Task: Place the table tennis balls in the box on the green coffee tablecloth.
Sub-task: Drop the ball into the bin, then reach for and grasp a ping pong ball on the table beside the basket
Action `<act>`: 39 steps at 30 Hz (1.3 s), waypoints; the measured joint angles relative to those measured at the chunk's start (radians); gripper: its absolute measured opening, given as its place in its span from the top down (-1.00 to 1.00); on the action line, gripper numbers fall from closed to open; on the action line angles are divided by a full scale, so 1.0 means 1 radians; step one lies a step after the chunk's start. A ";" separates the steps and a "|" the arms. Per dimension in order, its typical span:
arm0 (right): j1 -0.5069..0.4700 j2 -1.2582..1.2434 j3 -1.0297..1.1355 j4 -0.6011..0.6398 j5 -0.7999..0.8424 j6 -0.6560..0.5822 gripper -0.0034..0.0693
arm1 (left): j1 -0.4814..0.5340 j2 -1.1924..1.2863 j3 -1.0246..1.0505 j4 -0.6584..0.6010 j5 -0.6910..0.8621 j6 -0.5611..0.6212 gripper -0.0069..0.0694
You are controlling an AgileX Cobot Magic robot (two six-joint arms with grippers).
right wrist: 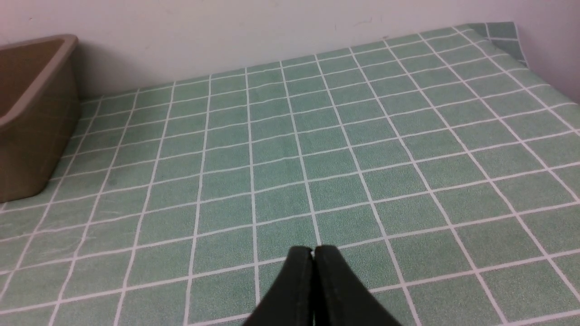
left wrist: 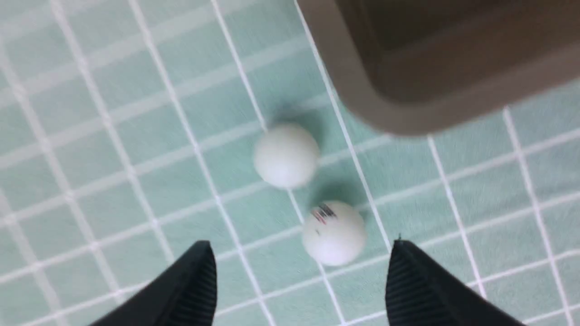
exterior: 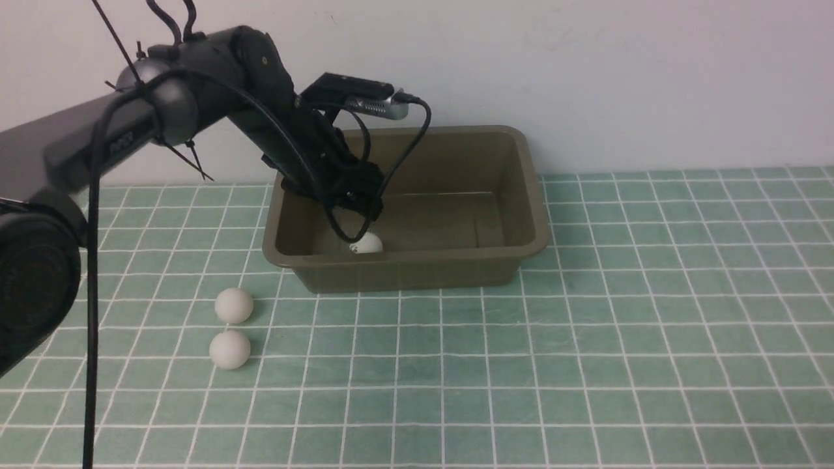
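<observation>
Green gridded cloth (exterior: 625,365) covers the tabletop, bearing two white balls (exterior: 230,350) near each other, just outside the box (exterior: 417,273) at its near left corner. One more white ball (exterior: 367,243) lies inside the box. Near the box's left end hangs the left tool (left wrist: 302,251), fingers apart and empty. The right tool (right wrist: 313,253) has its fingertips together. Behind stands a pale wall (exterior: 651,78).

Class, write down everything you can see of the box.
The box is an olive-brown, rectangular tub, apparently plastic, with rounded corners, a rolled rim and sloping walls. It stands upright and open on the green cloth, near the wall. One white ball lies inside; the left arm hides part of its left end.
</observation>
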 joint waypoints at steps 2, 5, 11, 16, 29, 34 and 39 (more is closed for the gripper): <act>0.000 0.000 0.000 0.000 0.000 0.000 0.93 | 0.000 0.000 0.072 -0.005 -0.050 0.000 -0.35; 0.000 0.000 0.000 0.000 0.000 0.000 0.93 | 0.000 0.001 0.200 -0.006 -0.196 -0.001 -0.35; 0.000 0.000 0.000 0.000 0.000 0.000 0.93 | 0.000 0.019 0.313 -0.005 -0.413 -0.002 -0.35; 0.000 0.000 0.000 0.000 0.000 0.000 0.93 | 0.000 0.074 0.314 0.006 -0.457 -0.002 -0.35; 0.000 0.000 0.000 0.000 0.000 0.000 0.93 | 0.000 0.166 0.314 0.025 -0.519 -0.012 -0.16; 0.000 0.000 0.000 0.000 0.000 0.000 0.93 | 0.000 0.166 0.293 0.091 -0.439 -0.041 -0.10; 0.000 0.000 0.000 0.000 0.000 0.000 0.93 | 0.000 0.158 0.181 0.215 -0.240 -0.067 -0.10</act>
